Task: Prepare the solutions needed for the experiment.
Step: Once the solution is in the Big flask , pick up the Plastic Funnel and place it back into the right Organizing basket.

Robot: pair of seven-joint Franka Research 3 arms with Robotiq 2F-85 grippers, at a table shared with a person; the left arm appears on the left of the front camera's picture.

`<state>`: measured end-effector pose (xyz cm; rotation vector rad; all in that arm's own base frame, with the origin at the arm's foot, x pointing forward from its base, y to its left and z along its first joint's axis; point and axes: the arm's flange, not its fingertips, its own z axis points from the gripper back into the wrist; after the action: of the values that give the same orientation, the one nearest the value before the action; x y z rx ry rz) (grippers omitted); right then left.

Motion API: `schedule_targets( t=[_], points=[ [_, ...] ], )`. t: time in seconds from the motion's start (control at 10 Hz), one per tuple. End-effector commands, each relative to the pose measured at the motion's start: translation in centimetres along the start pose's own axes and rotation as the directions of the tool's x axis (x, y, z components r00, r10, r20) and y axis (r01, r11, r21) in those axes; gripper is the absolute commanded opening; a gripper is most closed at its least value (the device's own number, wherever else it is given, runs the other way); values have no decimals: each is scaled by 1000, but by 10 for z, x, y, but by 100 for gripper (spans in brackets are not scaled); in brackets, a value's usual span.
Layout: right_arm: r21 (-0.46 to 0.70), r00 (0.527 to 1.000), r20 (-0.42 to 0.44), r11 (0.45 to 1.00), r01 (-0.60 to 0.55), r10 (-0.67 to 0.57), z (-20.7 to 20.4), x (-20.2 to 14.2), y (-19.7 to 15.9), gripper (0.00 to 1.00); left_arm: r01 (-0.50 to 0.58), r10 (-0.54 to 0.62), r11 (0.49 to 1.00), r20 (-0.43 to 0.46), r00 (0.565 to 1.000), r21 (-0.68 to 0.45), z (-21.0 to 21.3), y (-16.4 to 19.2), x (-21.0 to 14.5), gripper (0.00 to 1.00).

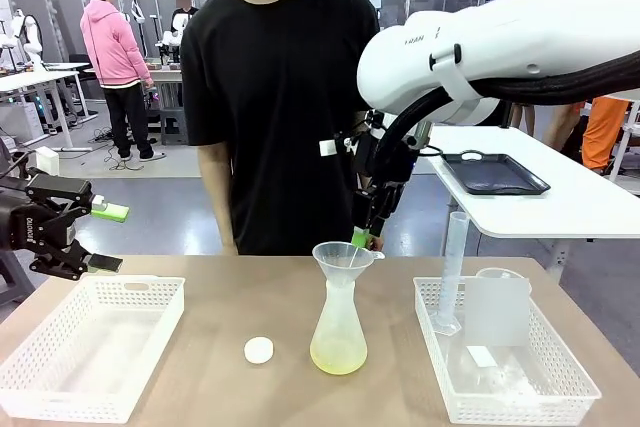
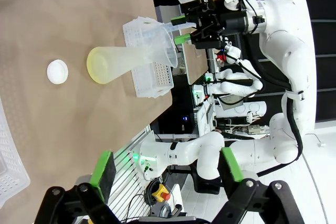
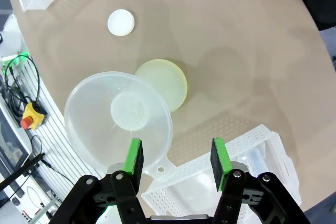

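- right gripper (image 3: pixel 177 163): jaws part-way apart, nothing between the green pads. It hangs just above the far rim of the funnel (image 1: pixel 345 259), by the funnel's small tab. Whether a pad touches the rim cannot be told.
- left gripper (image 1: pixel 100 238): jaws spread wide, empty. It is held in the air off the left edge of the table (image 1: pixel 220 312), above the far corner of the left basket (image 1: pixel 100 283).
- funnel: translucent, upright, seated in the neck of the conical flask (image 1: pixel 338 319).
- conical flask: frosted, upright, standing mid-table.
- solution (image 1: pixel 338 355): pale yellow-green liquid, a shallow layer at the bottom of the conical flask.
- cap (image 1: pixel 259 350): white, round, lying flat on the table just left of the flask, not touching it.
- left basket: white, perforated, at the table's near left.
- right basket (image 1: pixel 560 379): white, perforated, at the near right. It holds an upright measuring cylinder (image 1: pixel 453 272) in its far left corner and a translucent beaker (image 1: pixel 497 309) just beside it.
- person (image 1: pixel 280 97): black shirt, standing at the far side directly behind the flask, arms down.
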<state>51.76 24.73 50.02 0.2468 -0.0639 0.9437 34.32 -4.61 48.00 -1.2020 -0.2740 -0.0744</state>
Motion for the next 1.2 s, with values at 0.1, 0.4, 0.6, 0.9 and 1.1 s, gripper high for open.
schedule_targets(
  t=[0.1,0.4,0.6,0.9,1.1],
  points=[
    [41,999,-29,999,-18,19,-19,3,0,66,15,-14,1000,9,1000,-26,-2,-1,-1,100],
    [91,999,-31,995,-32,35,-33,5,1,66,15,-14,1000,9,1000,-26,-2,-1,-1,100],
    [105,999,-3,993,-48,49,-36,5,2,61,15,-14,1000,9,1000,-26,-2,-1,-1,100],
    [106,999,3,994,-36,36,-36,6,3,28,15,-14,1000,9,1000,-26,-2,-1,-1,100],
    [115,999,4,993,-34,34,-37,6,3,9,15,-14,1000,9,1000,-26,-2,-1,-1,100]
  ],
)
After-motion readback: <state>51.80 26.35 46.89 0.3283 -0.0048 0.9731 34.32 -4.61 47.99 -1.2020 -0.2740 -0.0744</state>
